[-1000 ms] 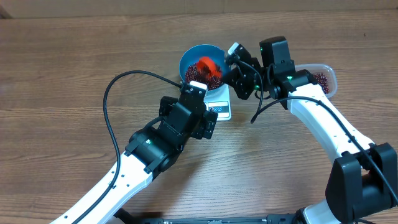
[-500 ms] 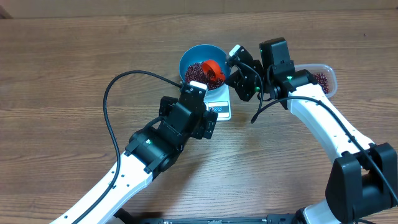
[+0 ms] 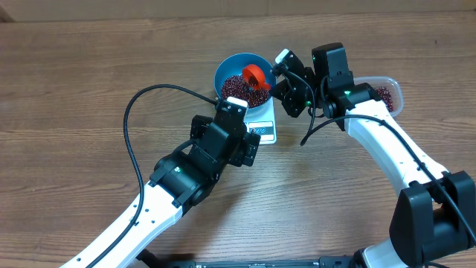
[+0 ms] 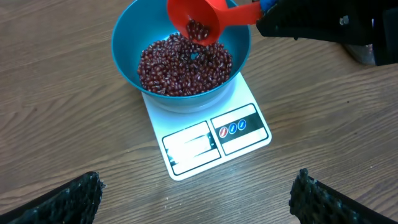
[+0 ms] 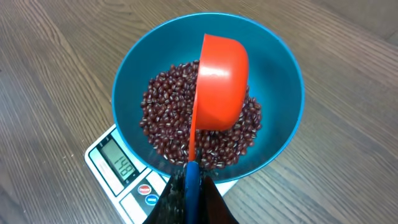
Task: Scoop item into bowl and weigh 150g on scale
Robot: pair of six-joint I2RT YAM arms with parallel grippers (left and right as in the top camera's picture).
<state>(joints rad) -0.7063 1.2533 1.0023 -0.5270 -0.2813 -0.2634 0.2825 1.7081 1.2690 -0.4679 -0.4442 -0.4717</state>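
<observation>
Orange-red plastic stands out first: a scoop point(image 5: 217, 87) whose thin handle is pinched between the closed fingers of the right gripper point(image 5: 189, 186). From those fingertips the handle runs straight ahead, and the cup sits tipped on its side just past them. The left wrist view shows a few beans point(image 4: 183, 62) lying in the mouth of the cup.

Right below the cup, ahead of the right gripper, is the blue bowl point(image 5: 283, 68). It holds a loose maroon heap of beans across its bottom. The bowl rests on the white scale point(image 4: 239, 134), whose front panel sticks out toward the left gripper. The lit display faces up, with digits too small to read for sure.

The left gripper point(image 4: 198, 186) is spread wide and holds nothing. Its two dark fingers point(image 4: 68, 199) show at the lower corners of its own view, with the scale and bowl ahead of them and apart from them. A clear tub point(image 3: 387, 93) with more beans sits behind the right gripper, beside its arm, on the wooden table point(image 3: 74, 74).
</observation>
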